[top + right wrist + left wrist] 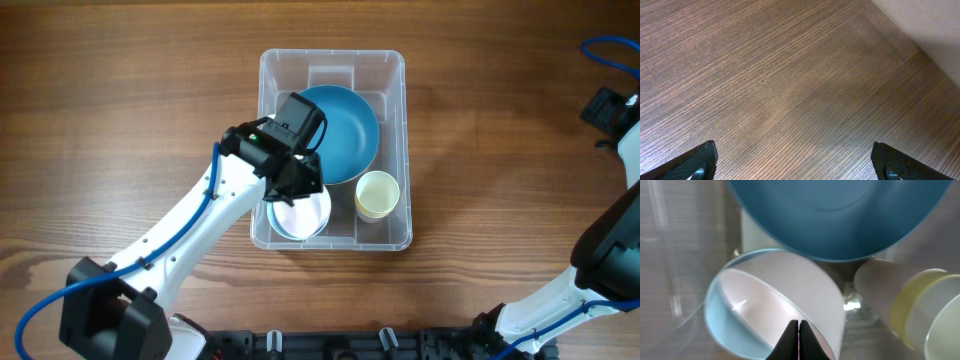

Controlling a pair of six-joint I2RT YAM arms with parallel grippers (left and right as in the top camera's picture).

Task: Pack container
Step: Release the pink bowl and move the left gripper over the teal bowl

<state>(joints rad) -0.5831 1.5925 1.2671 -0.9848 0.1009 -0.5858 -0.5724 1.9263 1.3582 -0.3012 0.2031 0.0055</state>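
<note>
The packing looks nearly done, I think; the container point(334, 58) already has several things in it: a big blue bowl point(345, 125), a small white bowl point(305, 218) in a light blue one and a stack of cups point(377, 194); I see nothing else waiting on the counter point(120, 100). The left hand point(799, 330) is over the container, its fingers pinched together right at the small white bowl's edge; it looks like it grips that bowl, which sits tipped; so what is left is likely to set it down flat and let go. The right hand point(794, 150) is far off to the side over bare wood, fingers spread wide, holding nothing. The container sits in the middle of the counter; it is a see-through box with round corners, and you can see the wood through its walls.
</note>
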